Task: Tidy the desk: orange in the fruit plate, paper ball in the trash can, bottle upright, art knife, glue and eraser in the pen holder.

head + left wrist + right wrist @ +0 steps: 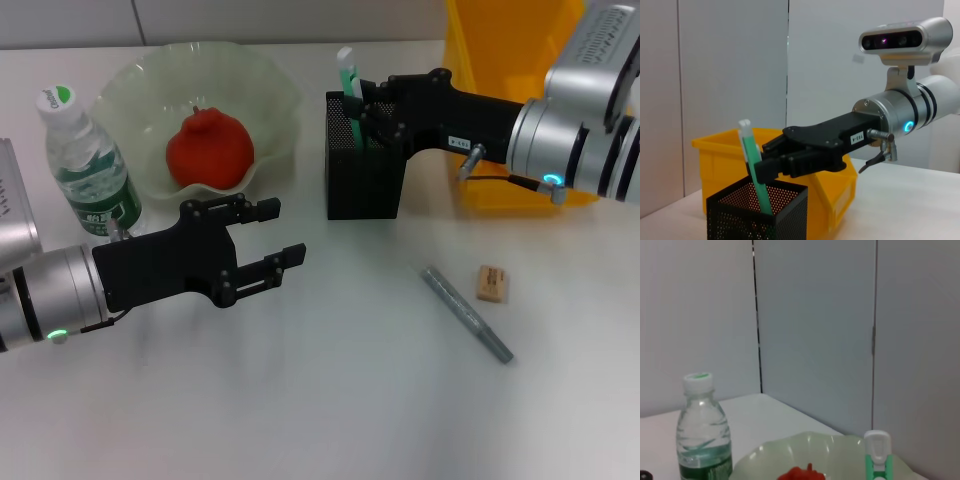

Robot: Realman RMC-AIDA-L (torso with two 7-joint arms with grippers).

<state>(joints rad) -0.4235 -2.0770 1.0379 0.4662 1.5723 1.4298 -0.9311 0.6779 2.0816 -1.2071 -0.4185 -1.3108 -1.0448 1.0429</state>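
Observation:
The mint-green art knife (348, 75) stands tilted in the black mesh pen holder (365, 185). My right gripper (358, 108) hovers over the holder's rim, shut on the knife's shaft (752, 155). The orange (208, 150) lies in the pale-green fruit plate (270, 90), and the bottle (90, 170) stands upright left of it. My left gripper (287, 232) hangs open and empty just in front of the plate. On the desk (330, 380), the grey glue (466, 313) and the tan eraser (492, 283) lie right of centre. The yellow trash can (500, 50) stands at the back right. The paper ball is out of view.
The right arm's forearm spans across the front of the trash can toward the pen holder. The glue and the eraser lie close together, a few centimetres apart. A wall panel rises behind the desk's far edge.

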